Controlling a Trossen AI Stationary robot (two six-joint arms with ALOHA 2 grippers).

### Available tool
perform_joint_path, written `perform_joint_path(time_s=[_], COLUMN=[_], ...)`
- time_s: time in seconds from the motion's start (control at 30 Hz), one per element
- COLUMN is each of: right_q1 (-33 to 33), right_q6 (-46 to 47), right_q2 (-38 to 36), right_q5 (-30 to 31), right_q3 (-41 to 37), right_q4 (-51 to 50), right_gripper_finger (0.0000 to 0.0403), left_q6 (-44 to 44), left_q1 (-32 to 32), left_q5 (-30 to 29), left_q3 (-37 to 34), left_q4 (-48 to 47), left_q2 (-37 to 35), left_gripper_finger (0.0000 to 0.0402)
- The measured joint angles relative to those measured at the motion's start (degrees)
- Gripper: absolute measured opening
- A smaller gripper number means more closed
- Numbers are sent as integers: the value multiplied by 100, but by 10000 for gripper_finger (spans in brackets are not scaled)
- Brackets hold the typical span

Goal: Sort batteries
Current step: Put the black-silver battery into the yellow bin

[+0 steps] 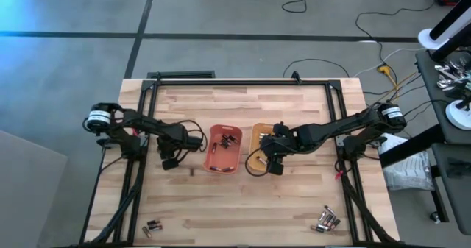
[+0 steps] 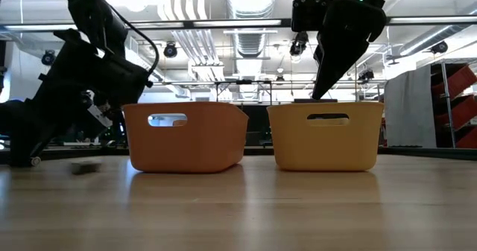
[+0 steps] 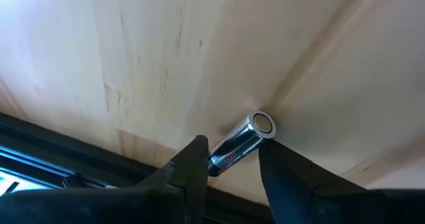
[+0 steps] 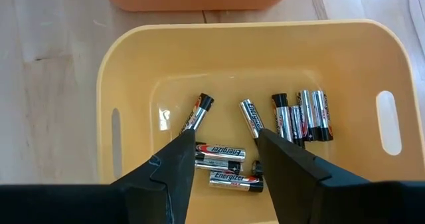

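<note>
Silvery battery (image 3: 240, 143) — between left gripper (image 3: 232, 171) jaws | right gripper (image 4: 222, 159) — jaws open over yellow tray (image 4: 133, 58)

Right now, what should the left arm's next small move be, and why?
Probably lift and carry toward the trays: the left claw holds a silvery battery between its fingers above bare table. The right claw hangs open over the yellow tray, so no hurry there.

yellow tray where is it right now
In the high view the yellow tray sits mid-table, just right of the orange tray, with the right pincer open above it.
</note>
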Motion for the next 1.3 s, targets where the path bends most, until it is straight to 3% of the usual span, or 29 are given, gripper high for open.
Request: perform_joint_path(time_s=[0.17, 0.37, 0.63, 0.77, 0.97, 1.13, 1.2, 1.3], right_q1=[20, 74, 261, 364, 382, 382, 380, 331], right_q6=[9, 11, 11, 11, -93, -275, -509, -935], right_q2=[0, 0, -38, -37, -44, -55, -46, -37], right_q5=[-1, -2, -1, 0, 13, 438, 695, 875], right_q3=[-5, -9, 42, 14, 19, 211, 219, 219], right_q4=[0, -4, -34, 147, 462, 574, 931, 1651], right_gripper_finger=[144, 131, 120, 118, 135, 153, 159, 169], left_q6=[10, 15, 44, 98, 561, 481, 669, 1223], left_q1=[0, -3, -266, -484, -643, -660, -660, -658], left_q5=[-4, 17, -2, 0, 4, -371, -583, -459], left_q3=[16, 30, 132, 236, 315, 277, 134, -344], left_q4=[-8, -44, 41, 408, 1902, 2349, 3053, 5176], left_q2=[221, 376, 90, -492, -1905, -3130, -3536, -3976], left_gripper_finger=[109, 25, 24, 21, 21, 22, 23, 24])
